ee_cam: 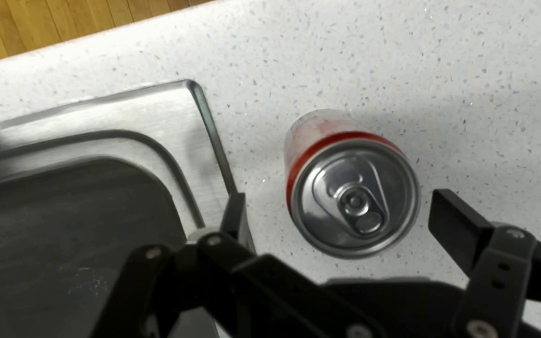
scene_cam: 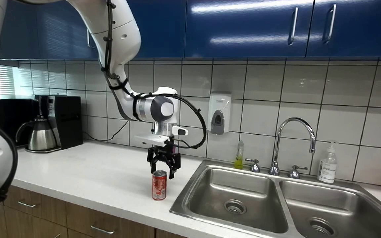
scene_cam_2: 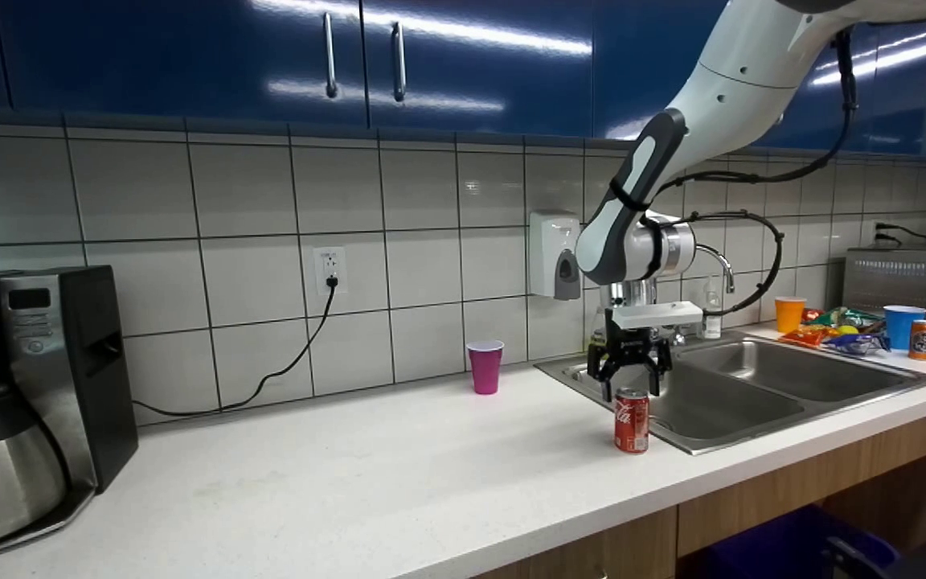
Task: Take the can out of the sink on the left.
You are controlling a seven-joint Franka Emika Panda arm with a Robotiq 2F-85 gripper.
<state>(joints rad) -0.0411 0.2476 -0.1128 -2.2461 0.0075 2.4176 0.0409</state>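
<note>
The red can with a silvery top stands upright on the white counter, just outside the sink's edge. It shows in both exterior views (scene_cam: pixel 159 188) (scene_cam_2: pixel 632 426) and in the wrist view (ee_cam: pixel 356 199). The sink (scene_cam: pixel 190 189), a steel basin, lies beside the can; its rim corner shows in the wrist view (ee_cam: pixel 200 145). I see no can inside the basin. My gripper (scene_cam: pixel 163 174) is open and points down over the can, its fingertips about level with the can's top. In the wrist view (ee_cam: pixel 340 211) the fingers stand on either side of the can, with gaps on both sides.
The twin basin (scene_cam: pixel 329 203) adjoins the sink. A faucet (scene_cam: pixel 276 145), a green soap bottle (scene_cam: pixel 239 157) and a pump bottle (scene_cam: pixel 328 167) stand behind. A pink cup (scene_cam_2: pixel 485 368) stands by the wall. A coffee maker (scene_cam_2: pixel 45 386) stands at the counter's far end.
</note>
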